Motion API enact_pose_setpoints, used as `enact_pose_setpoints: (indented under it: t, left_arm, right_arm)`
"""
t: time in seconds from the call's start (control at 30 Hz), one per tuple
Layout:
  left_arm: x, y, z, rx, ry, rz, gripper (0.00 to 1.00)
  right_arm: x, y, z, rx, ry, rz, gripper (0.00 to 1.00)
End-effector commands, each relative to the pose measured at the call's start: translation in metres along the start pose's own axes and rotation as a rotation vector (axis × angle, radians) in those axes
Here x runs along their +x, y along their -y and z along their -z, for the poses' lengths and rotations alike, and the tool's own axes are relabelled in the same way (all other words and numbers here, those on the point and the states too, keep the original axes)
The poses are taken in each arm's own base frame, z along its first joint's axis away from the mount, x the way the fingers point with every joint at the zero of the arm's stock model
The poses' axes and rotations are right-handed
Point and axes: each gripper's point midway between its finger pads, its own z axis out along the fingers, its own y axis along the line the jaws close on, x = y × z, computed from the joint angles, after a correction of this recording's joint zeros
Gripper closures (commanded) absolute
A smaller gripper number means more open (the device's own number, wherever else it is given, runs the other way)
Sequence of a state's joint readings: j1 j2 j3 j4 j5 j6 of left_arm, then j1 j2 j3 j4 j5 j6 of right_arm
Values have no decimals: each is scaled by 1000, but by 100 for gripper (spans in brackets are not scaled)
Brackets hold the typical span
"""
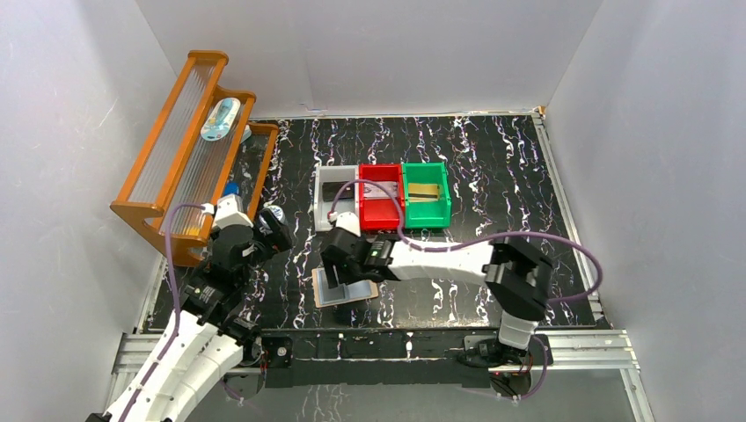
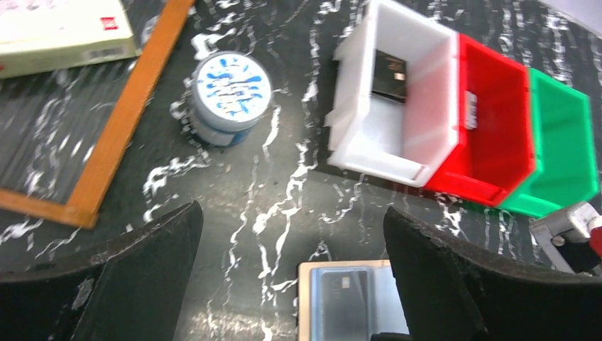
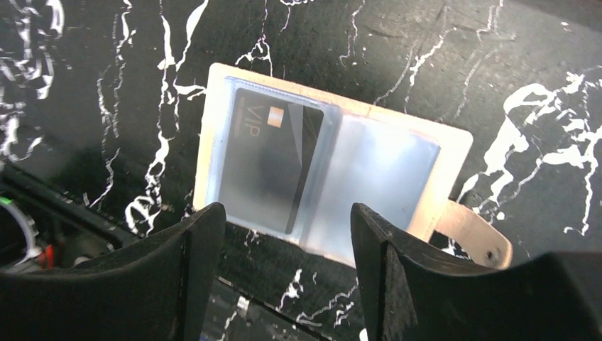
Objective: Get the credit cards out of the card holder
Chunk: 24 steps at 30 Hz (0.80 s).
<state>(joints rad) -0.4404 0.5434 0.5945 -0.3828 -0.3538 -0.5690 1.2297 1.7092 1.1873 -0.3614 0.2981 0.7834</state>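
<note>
The tan card holder (image 1: 347, 288) lies open and flat on the black marbled table near its front edge. In the right wrist view the card holder (image 3: 454, 153) shows pale blue pockets, a strap tab at the right, and a dark VIP card (image 3: 266, 160) in the left pocket. My right gripper (image 3: 287, 227) is open, hovering over the holder's far edge, and shows above it in the top view (image 1: 339, 280). My left gripper (image 2: 292, 234) is open and empty, to the left of the holder (image 2: 348, 298); it also shows in the top view (image 1: 264, 237).
A white bin (image 2: 387, 106) holding a dark card, a red bin (image 2: 497, 121) and a green bin (image 1: 426, 195) stand in a row behind the holder. A blue-and-white round tin (image 2: 231, 96) sits left of them. An orange wooden rack (image 1: 189, 149) stands at the far left.
</note>
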Motion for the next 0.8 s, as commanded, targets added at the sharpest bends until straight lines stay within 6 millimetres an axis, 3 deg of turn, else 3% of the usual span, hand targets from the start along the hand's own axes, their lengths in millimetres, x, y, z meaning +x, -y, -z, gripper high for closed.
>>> enact_pose_setpoints:
  t: [0.0,0.3,0.77]
  left_arm:
    - [-1,-38,13,-188,23,37,2]
    - [-8,-58,23,-283,46,-12,2]
    - [-19,-67,31,-316,114,14,2]
  right_arm:
    - [-6,-7,-9,98,14,41,25]
    - [6,-19,-35,134,-45,81,25]
    - [12,-20,-47,186,-78,112,20]
